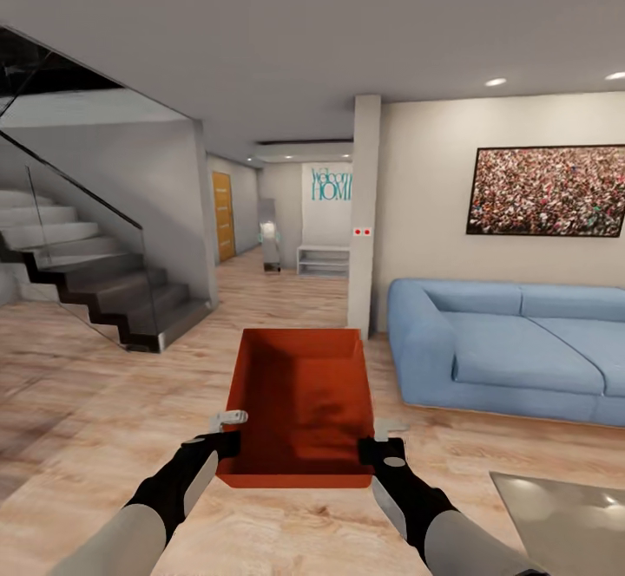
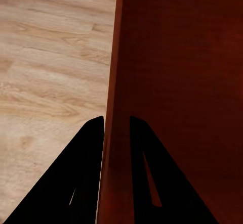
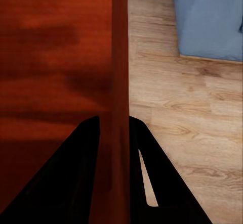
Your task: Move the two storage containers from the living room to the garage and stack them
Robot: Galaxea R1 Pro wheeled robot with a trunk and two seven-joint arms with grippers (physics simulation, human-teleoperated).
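Observation:
A red-orange lidless storage container [image 1: 299, 407] hangs in front of me over the living room's light wood plank floor, held between both arms. My left gripper [image 1: 227, 442] is shut on its left wall, and in the left wrist view the black fingers [image 2: 86, 178] straddle that wall [image 2: 114, 82]. My right gripper [image 1: 375, 448] is shut on its right wall, and the right wrist view shows the wall [image 3: 120, 57] pinched between the fingers [image 3: 152, 183]. The container [image 3: 50, 57] is empty inside.
A blue sofa [image 1: 512, 346] stands to the right, with a white pillar [image 1: 365, 212] beside it. A dark staircase with a glass rail [image 1: 95, 272] rises at the left. A hallway with a wooden door [image 1: 224, 216] runs ahead. A glass table corner [image 1: 564, 515] lies at lower right.

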